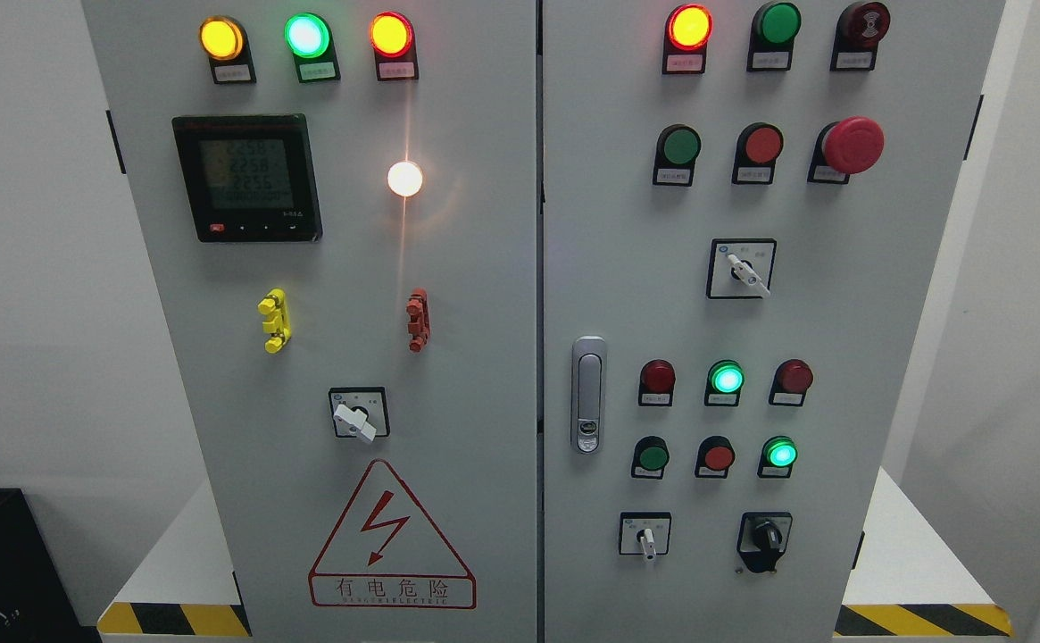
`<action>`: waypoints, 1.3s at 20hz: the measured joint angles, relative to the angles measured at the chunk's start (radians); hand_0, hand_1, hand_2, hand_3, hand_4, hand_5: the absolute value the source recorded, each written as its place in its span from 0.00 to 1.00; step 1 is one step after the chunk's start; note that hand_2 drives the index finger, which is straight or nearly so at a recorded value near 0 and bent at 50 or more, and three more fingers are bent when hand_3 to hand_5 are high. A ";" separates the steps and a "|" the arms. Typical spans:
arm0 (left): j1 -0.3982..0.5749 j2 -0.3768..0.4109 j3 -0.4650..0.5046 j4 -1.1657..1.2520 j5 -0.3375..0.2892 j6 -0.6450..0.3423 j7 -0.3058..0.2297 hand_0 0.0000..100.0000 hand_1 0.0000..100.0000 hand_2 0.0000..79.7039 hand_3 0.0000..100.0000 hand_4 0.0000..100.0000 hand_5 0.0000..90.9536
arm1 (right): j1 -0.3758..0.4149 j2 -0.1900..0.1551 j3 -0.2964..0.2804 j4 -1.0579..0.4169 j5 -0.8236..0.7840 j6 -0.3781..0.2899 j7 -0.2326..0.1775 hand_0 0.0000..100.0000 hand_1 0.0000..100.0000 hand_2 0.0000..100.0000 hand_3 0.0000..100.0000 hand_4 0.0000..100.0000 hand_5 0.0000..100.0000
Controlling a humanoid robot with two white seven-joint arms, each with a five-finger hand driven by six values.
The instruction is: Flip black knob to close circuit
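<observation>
two doors: a grey electrical cabinet (484, 268) fills the head view, split by a vertical seam down the middle
black knob: the black knob (765, 536) sits at the bottom right of the right door, on a white plate, just right of a small white-handled switch (645, 536); its pointer stands roughly upright
hands: neither robot hand shows anywhere, so i cannot tell whether fingers are spread or closed
left door, top row: yellow lamp (220, 37), green lamp (307, 36) and red lamp (391, 34), all lit
left door, middle: a dark digital meter (245, 177) with dim digits, and to its right a bright white lamp (404, 178) that flares up and down
left door, clips: a yellow fitting (275, 321) and a red fitting (417, 319), side by side but well apart
left door, lower: a white-handled selector (357, 414) turned down to the right, above a red triangle warning sign (392, 536) with a lightning bolt
right door, top: a lit red lamp (689, 27), an unlit green one beside it, and a red buzzer at the corner
right door, second row: green button, red button, and a red mushroom stop button (852, 145)
right door, centre: another white-handled selector (742, 269)
right door, latch: a silver door handle (587, 393) near the seam
right door, lower lamps: two rows of three; a lit green lamp (726, 379) in the middle of the upper row, a second lit green lamp (780, 453) at the right end of the lower row
floor: yellow-and-black hazard stripes (171, 618) at both lower corners of the white base
</observation>
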 measured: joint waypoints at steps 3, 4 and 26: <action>0.000 0.000 0.000 0.000 0.000 0.000 0.000 0.12 0.56 0.00 0.00 0.00 0.00 | 0.001 -0.002 0.000 -0.061 0.095 -0.002 -0.006 0.00 0.01 0.89 1.00 0.85 0.92; 0.000 0.000 0.000 0.000 0.000 0.000 0.000 0.12 0.56 0.00 0.00 0.00 0.00 | 0.002 -0.002 0.000 -0.078 0.123 -0.003 -0.006 0.00 0.01 0.90 1.00 0.87 0.93; 0.000 0.000 0.000 0.000 0.000 0.000 0.000 0.12 0.56 0.00 0.00 0.00 0.00 | -0.011 0.008 -0.048 -0.551 0.412 0.097 0.102 0.00 0.00 0.92 1.00 0.93 1.00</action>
